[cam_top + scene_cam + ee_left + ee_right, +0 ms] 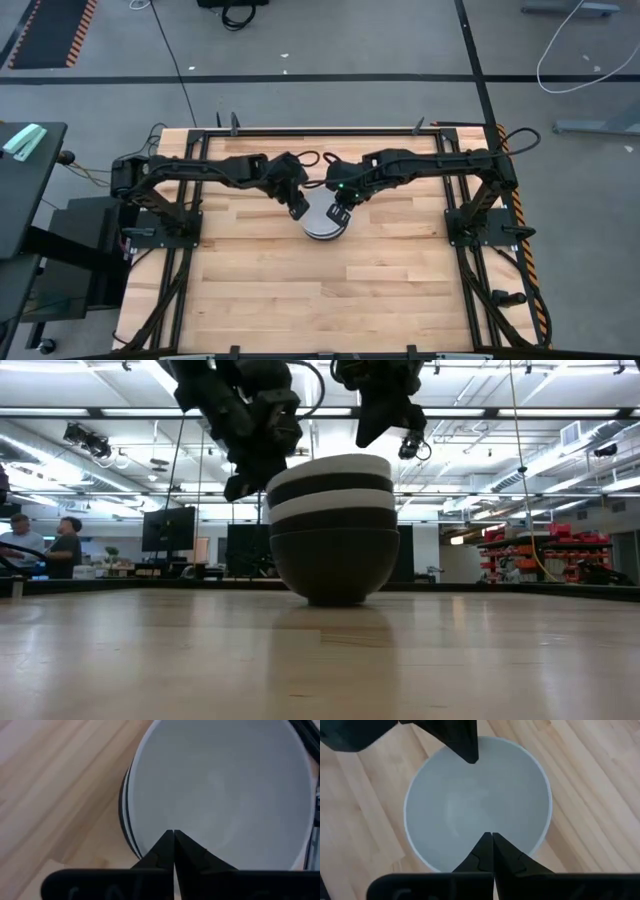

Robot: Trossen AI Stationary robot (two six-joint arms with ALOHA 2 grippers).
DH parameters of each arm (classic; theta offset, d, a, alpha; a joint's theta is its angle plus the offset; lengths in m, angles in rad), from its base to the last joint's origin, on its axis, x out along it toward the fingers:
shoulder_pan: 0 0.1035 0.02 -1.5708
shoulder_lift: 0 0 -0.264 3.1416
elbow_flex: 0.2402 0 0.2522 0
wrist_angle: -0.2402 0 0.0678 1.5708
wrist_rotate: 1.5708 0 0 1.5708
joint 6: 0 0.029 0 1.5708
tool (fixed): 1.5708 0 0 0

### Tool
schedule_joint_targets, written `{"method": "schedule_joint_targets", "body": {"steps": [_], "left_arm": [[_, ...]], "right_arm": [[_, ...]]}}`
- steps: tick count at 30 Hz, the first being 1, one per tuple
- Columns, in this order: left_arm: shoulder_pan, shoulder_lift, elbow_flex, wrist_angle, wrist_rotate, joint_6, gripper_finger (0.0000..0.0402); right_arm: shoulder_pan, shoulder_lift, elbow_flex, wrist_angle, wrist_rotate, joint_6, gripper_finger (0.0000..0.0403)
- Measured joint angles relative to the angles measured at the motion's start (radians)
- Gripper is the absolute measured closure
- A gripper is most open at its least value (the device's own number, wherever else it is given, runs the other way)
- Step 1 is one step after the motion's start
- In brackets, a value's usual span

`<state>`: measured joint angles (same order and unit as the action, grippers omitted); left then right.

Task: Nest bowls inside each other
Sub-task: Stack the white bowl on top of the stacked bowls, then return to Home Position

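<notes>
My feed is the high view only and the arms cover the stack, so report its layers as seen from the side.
Observer: In the low view the stack of smooth round bowls shows rims white, black, white from the top, then black down to the wooden table.
Operator: Give me the left claw's state.
Observer: The left claw is shut and holds nothing, its tips over the inside of the top white bowl.
Operator: Now the right.
Observer: The right claw is shut too, empty, over the inside of the same bowl.
</notes>
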<state>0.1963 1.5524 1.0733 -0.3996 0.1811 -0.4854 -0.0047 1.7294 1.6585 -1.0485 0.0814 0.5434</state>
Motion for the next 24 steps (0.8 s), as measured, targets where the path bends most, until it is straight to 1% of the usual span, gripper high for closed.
{"method": "schedule_joint_targets", "body": {"steps": [5, 11, 15, 18, 22, 24], "left_arm": [[0.000, -0.013, 0.038, -0.003, 0.000, 0.004, 0.0394], [-0.004, -0.057, 0.135, -0.042, 0.000, 0.057, 0.0359], [-0.005, -0.099, 0.163, -0.104, -0.004, 0.098, 0.0348], [-0.013, -0.138, 0.161, -0.178, -0.054, 0.109, 0.0346], [-0.040, -0.212, 0.160, -0.279, -0.171, 0.111, 0.0350], [-0.058, -0.260, 0.161, -0.290, -0.225, 0.108, 0.0354]], "right_arm": [[0.010, -0.004, 0.000, -0.001, 0.029, -0.001, 0.0402], [0.014, -0.044, 0.000, -0.001, 0.076, 0.003, 0.0402], [0.037, -0.099, 0.000, 0.008, 0.126, 0.012, 0.0401], [0.077, -0.142, 0.000, 0.022, 0.179, 0.020, 0.0400], [0.152, -0.202, 0.000, 0.046, 0.243, 0.031, 0.0399], [0.193, -0.231, 0.000, 0.061, 0.285, 0.031, 0.0399]]}}
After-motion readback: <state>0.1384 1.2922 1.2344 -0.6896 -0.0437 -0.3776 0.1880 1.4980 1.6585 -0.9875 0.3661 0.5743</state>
